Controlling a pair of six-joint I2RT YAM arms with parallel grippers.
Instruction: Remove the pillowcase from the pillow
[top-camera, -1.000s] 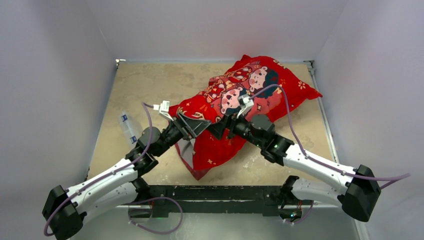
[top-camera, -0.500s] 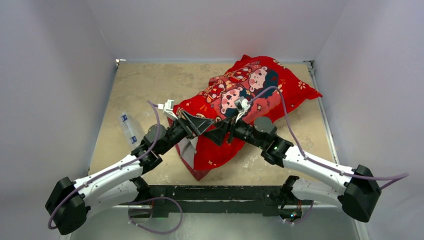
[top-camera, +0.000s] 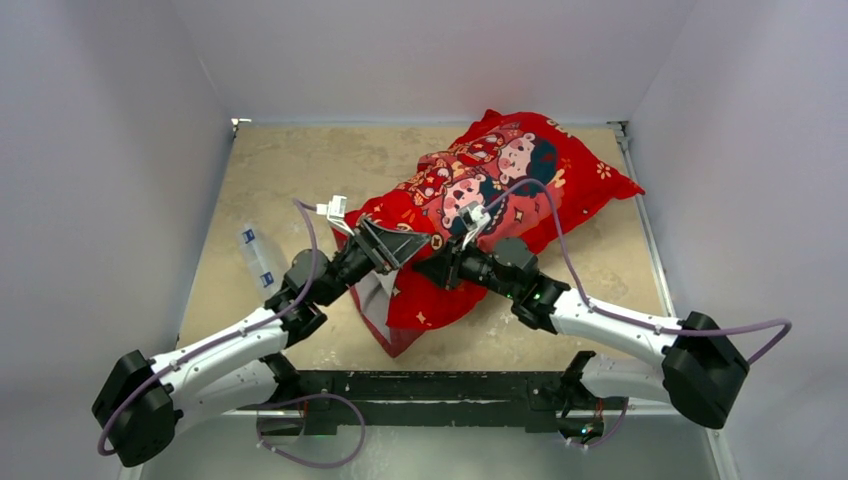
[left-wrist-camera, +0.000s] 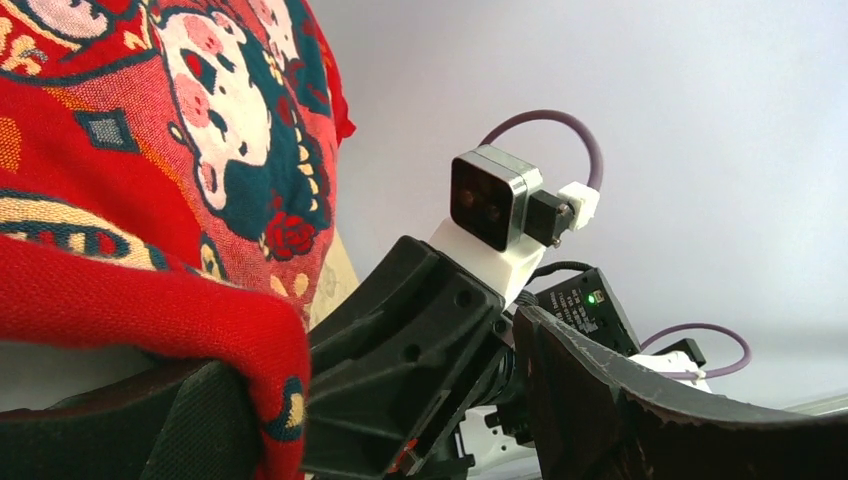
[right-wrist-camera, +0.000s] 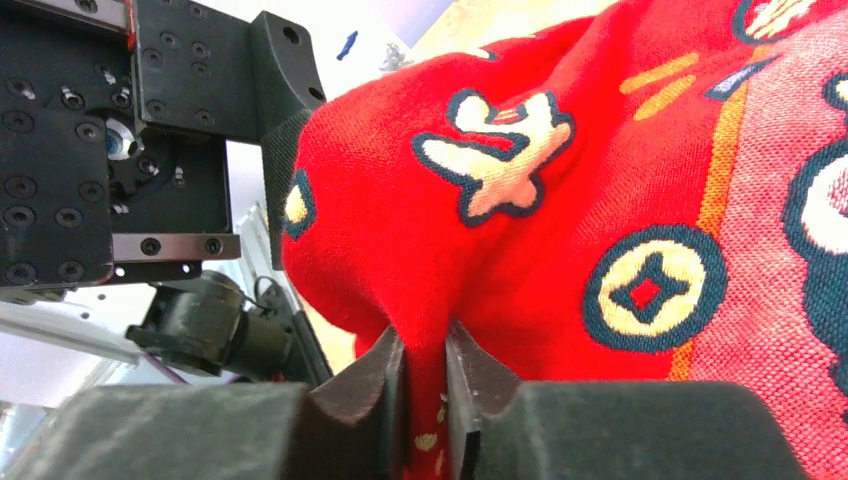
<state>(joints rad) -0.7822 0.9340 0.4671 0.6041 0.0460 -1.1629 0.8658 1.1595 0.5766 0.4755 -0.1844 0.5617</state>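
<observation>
At the near, open end of the pillowcase (top-camera: 500, 180): left gripper (top-camera: 393, 246) spread wide, cloth over one finger. Just beside it, right gripper (right-wrist-camera: 425, 350) squeezed on a red fold. Farther back, puffy and full, slanting toward the table's (top-camera: 300, 170) far right corner.

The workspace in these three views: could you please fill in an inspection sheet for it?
Surface: beige stone-patterned tabletop, bare on the left.
Job's things: red printed pillowcase lying diagonally from the centre to the far right; white pillow showing only at the near open end.
Clutter: one clear plastic item with blue marks, left of the arms.
Grippers: left gripper open, pillowcase edge draped over one finger; right gripper shut on a pinch of pillowcase fabric.
Cables: purple cables loop from both wrists, the right one arching over the pillowcase.
Surroundings: plain white walls on three sides; black base rail at the near edge.
</observation>
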